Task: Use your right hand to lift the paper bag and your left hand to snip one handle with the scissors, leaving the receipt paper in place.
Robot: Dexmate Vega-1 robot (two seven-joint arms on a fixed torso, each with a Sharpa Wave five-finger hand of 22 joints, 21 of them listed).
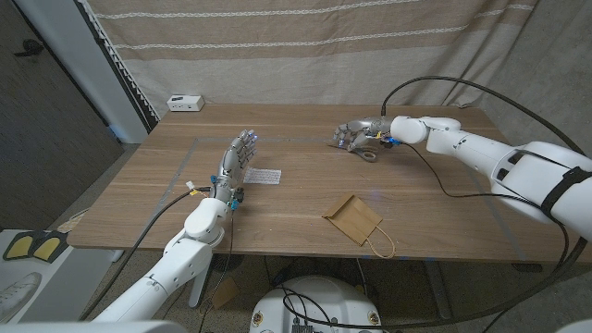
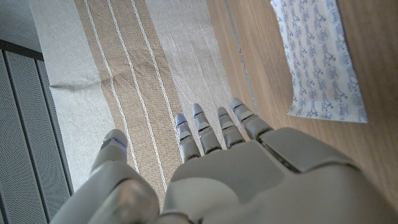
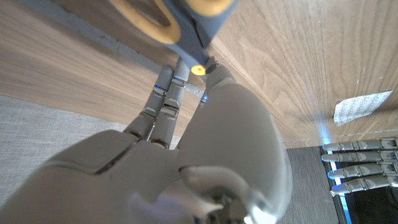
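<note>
The brown paper bag lies flat near the table's front edge, with its string handle toward me. Grey-and-yellow scissors lie at the back right. My right hand is on them, thumb and fingers closed around the scissors by the yellow pivot. The printed receipt paper lies left of the middle. Just left of the receipt is my left hand, held level with fingers apart and holding nothing.
A small white box sits at the table's back left corner. A black cable trails over the table by my right arm. A striped curtain hangs behind the table. The left hand's fingers show in the right wrist view.
</note>
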